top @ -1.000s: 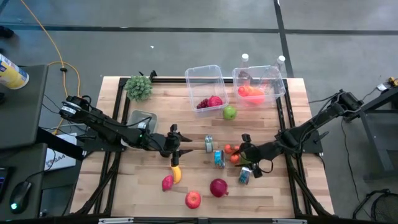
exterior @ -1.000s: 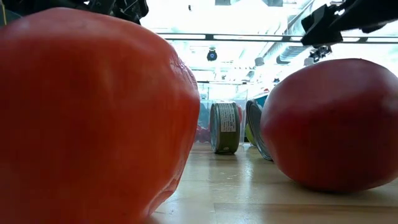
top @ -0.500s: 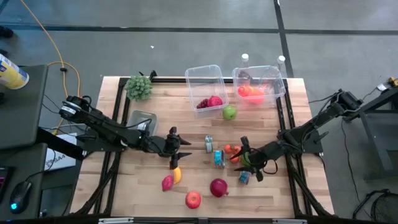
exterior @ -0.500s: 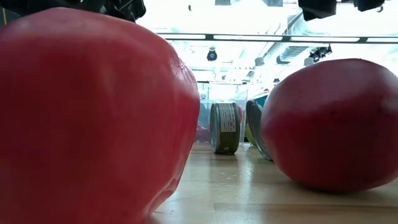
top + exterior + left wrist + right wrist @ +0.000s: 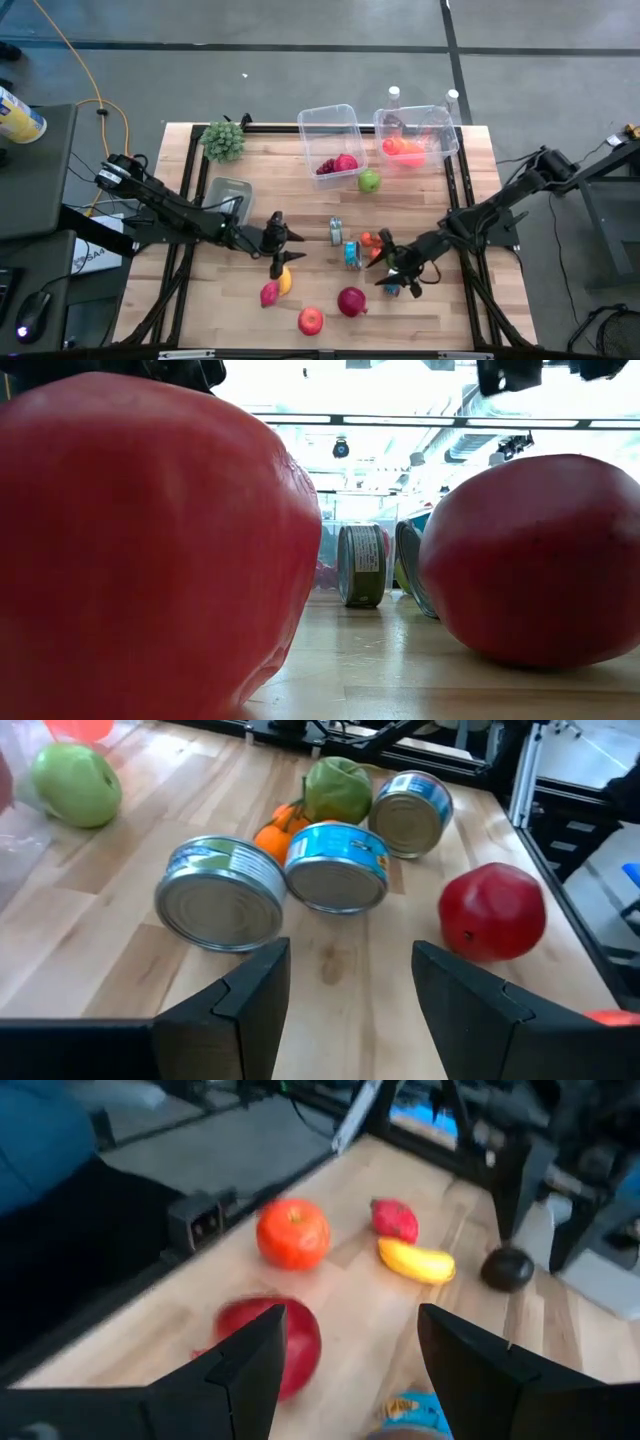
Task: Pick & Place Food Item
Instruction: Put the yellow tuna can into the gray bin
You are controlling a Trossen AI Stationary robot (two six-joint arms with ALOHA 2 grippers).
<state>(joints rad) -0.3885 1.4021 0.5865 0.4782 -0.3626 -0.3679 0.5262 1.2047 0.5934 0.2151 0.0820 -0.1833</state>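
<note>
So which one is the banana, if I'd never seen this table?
Start at the wooden table seen from above and find the left gripper reaching toward the middle. Just past its fingertips, toward the near edge, lies the banana, beside a pink fruit. It is the only long, yellow item.

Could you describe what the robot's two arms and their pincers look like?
Both arms are dark, slim, jointed links on black bases at the table's edges. The left pincer and right pincer each carry two flat, angular black fingers, matte and unmarked. A small white label shows at the left arm's shoulder.
</note>
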